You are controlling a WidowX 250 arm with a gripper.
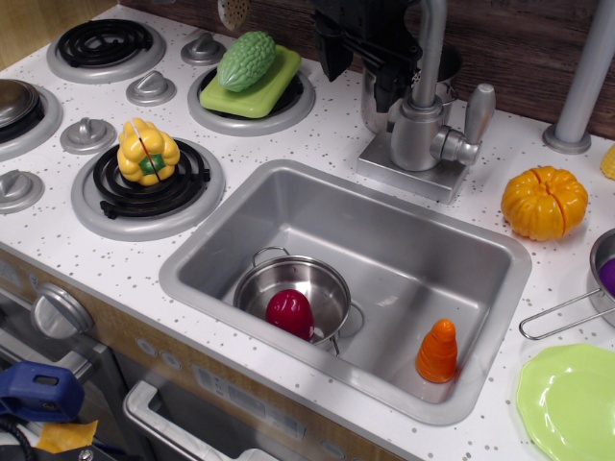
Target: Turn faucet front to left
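Observation:
The silver-grey faucet (417,137) stands on its square base behind the sink (480,279). Its stubby lever (475,117) points right and up. Its spout pipe (430,48) rises straight up and leaves the top of the frame, so I cannot see which way the spout end points. My black gripper (357,84) hangs just left of the spout pipe, above the base, and does not touch it. Its fingers are apart with nothing between them.
A shiny metal pot (373,104) stands behind the faucet. In the sink are a small pot (327,279) holding a red piece (289,313), and an orange carrot (438,351). An orange pumpkin (544,202), a grey pole (588,77) and a green plate (569,403) are at the right, with stove burners at the left.

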